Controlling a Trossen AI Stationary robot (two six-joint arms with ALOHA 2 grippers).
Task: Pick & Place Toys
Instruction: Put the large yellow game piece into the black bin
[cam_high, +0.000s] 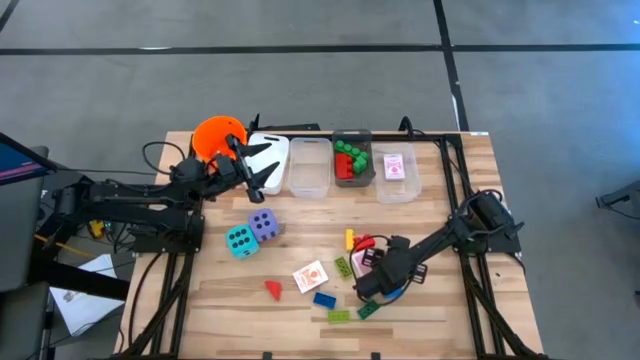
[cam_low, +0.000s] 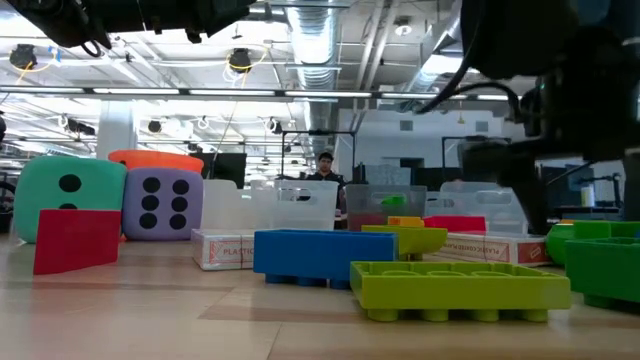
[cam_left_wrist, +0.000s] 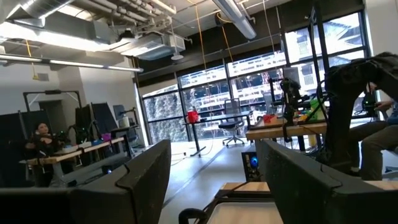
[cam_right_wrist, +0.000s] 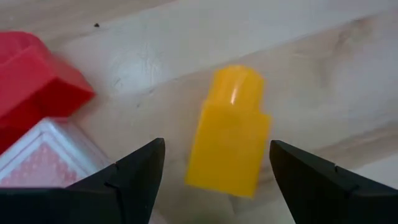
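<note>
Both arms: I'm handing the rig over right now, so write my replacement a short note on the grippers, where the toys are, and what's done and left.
Left gripper: open, empty, raised near the orange bucket and the bins.
Right gripper: open, low over the table, jaws either side of the yellow brick, not closed on it.
Done: red and green bricks in one clear bin, one card deck in the next.
Left on the table: purple die, teal die, red wedge, card deck, blue brick, green bricks, the yellow brick.
</note>
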